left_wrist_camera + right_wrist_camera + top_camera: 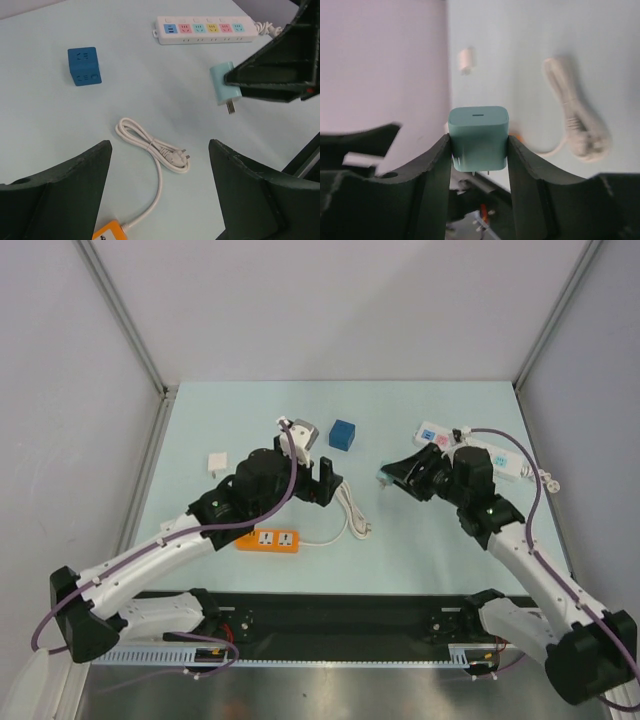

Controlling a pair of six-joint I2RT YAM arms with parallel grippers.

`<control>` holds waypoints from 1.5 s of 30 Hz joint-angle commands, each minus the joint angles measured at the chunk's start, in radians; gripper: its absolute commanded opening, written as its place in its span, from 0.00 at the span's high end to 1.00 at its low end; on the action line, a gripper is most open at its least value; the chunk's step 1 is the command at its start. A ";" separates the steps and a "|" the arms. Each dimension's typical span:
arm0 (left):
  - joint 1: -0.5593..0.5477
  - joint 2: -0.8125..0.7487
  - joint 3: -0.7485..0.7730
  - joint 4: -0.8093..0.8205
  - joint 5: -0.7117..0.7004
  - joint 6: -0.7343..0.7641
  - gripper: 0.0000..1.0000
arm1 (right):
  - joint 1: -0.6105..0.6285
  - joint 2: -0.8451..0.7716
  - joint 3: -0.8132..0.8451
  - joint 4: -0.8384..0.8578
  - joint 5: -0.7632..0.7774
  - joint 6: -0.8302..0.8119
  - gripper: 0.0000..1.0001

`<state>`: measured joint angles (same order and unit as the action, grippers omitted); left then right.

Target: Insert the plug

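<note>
My right gripper (479, 150) clamps the teal charger plug (478, 131), held off the table near the white power strip (205, 29), apart from the blue cube (84, 66). My left gripper (159, 160) hangs wide, empty. Next, I judge, its prongs must line up with a socket.

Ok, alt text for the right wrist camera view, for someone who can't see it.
The right gripper is shut on a pale teal charger plug, prongs showing below it. Behind, out of focus, a coiled white cable and a small white block lie on the pale blue table.
</note>
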<state>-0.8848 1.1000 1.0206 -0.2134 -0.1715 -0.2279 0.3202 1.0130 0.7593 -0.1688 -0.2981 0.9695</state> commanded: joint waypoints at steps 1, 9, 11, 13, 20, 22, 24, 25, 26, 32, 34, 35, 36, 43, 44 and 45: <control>0.006 -0.040 0.020 0.042 0.016 -0.028 0.16 | 0.110 -0.085 -0.073 0.238 0.005 0.253 0.77; -0.002 -0.118 -0.082 0.180 0.113 0.035 0.14 | 0.295 -0.050 -0.089 0.491 0.070 0.350 0.78; -0.002 -0.111 -0.077 0.175 0.134 0.045 0.15 | 0.319 -0.037 -0.091 0.534 0.103 0.365 0.78; -0.005 -0.117 -0.083 0.186 0.147 0.048 0.15 | 0.345 -0.033 -0.087 0.546 0.144 0.386 0.78; -0.009 -0.114 -0.094 0.200 0.127 0.059 0.13 | 0.416 -0.024 -0.074 0.578 0.280 0.437 0.79; -0.011 -0.108 -0.096 0.201 0.122 0.058 0.13 | 0.436 -0.019 -0.066 0.572 0.298 0.442 0.79; -0.011 -0.100 -0.094 0.201 0.124 0.055 0.14 | 0.453 -0.013 -0.066 0.584 0.333 0.448 0.80; -0.011 -0.097 -0.094 0.203 0.125 0.053 0.14 | 0.473 -0.010 -0.067 0.588 0.355 0.451 0.80; -0.011 -0.097 -0.094 0.207 0.124 0.049 0.15 | 0.485 -0.004 -0.074 0.597 0.369 0.454 0.80; -0.011 -0.081 -0.088 0.200 0.113 0.044 0.23 | 0.575 0.021 -0.130 0.729 0.485 0.491 0.80; -0.011 -0.081 -0.088 0.198 0.112 0.045 0.33 | 0.583 0.029 -0.124 0.738 0.498 0.483 0.80; -0.011 -0.080 -0.085 0.197 0.115 0.050 0.50 | 0.588 0.035 -0.120 0.744 0.496 0.482 0.80; -0.011 -0.078 -0.083 0.195 0.118 0.053 0.60 | 0.589 0.038 -0.117 0.746 0.494 0.480 0.80; -0.011 -0.091 -0.074 0.204 0.205 0.075 1.00 | 0.585 0.021 -0.081 0.680 0.415 0.341 0.46; -0.013 -0.095 -0.079 0.209 0.225 0.079 1.00 | 0.580 0.012 -0.087 0.674 0.406 0.319 0.40; -0.011 -0.101 -0.085 0.210 0.268 0.079 0.99 | 0.576 -0.019 -0.090 0.664 0.386 0.296 0.34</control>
<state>-0.8974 1.0210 0.9283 -0.0570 -0.0032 -0.1570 0.8948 1.0527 0.6323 0.4767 0.1413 1.3739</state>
